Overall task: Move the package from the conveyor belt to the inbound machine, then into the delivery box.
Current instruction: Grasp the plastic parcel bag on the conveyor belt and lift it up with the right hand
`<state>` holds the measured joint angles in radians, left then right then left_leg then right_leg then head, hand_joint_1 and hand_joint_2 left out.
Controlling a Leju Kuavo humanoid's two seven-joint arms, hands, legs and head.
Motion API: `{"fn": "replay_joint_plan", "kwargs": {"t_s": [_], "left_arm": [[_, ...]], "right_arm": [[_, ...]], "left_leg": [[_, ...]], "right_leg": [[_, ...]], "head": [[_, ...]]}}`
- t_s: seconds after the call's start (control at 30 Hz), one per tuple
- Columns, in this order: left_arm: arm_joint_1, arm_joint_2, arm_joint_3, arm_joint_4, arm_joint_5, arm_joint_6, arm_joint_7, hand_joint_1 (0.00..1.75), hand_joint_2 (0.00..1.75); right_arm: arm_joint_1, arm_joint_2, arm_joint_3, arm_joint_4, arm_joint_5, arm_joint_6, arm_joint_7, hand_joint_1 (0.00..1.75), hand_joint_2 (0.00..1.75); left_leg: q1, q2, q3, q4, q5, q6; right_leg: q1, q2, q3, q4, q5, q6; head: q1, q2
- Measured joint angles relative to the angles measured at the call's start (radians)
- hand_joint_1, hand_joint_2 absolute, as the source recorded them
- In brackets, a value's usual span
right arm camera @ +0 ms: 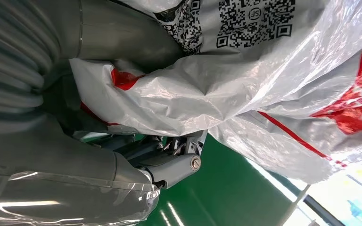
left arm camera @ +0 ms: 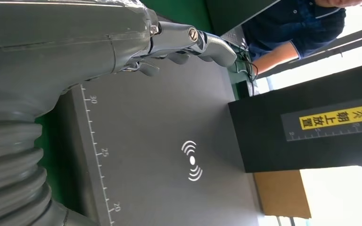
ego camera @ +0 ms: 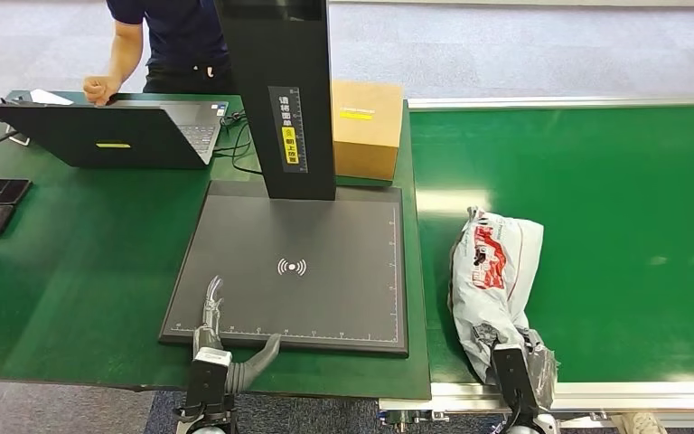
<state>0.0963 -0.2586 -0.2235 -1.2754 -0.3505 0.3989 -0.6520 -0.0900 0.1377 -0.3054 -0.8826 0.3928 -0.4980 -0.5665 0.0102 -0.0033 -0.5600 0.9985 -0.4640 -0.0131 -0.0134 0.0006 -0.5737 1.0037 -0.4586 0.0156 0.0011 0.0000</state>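
We see a green conveyor belt (ego camera: 596,181) on our right, most of its surface bare. Left of it, on the green table (ego camera: 72,289), lies the inbound machine (ego camera: 298,271), a dark grey pad with a black upright post; a brown cardboard box (ego camera: 367,128) stands at the table's far edge behind it. The package (ego camera: 492,271), a crinkled white plastic mailer with red print and QR codes, lies near the belt's near-left corner. Our right hand (ego camera: 517,375) grasps its near end. Our left hand (ego camera: 221,330) hovers empty, fingers apart, above the left part of the pad's near edge.
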Motion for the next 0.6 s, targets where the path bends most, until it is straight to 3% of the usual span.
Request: {"fn": "replay_joint_plan", "kwargs": {"t_s": [0.6], "left_arm": [[0.000,0.002,-0.006,0.000,-0.005,-0.019,-0.006,0.00,1.75]], "right_arm": [[0.158,0.051,0.188,-0.374,0.043,-0.023,0.024,1.39,1.75]], "left_leg": [[0.000,0.000,0.000,0.000,0.000,0.000]], "right_leg": [[0.000,0.000,0.000,0.000,0.000,0.000]], "head": [[0.000,0.000]]}}
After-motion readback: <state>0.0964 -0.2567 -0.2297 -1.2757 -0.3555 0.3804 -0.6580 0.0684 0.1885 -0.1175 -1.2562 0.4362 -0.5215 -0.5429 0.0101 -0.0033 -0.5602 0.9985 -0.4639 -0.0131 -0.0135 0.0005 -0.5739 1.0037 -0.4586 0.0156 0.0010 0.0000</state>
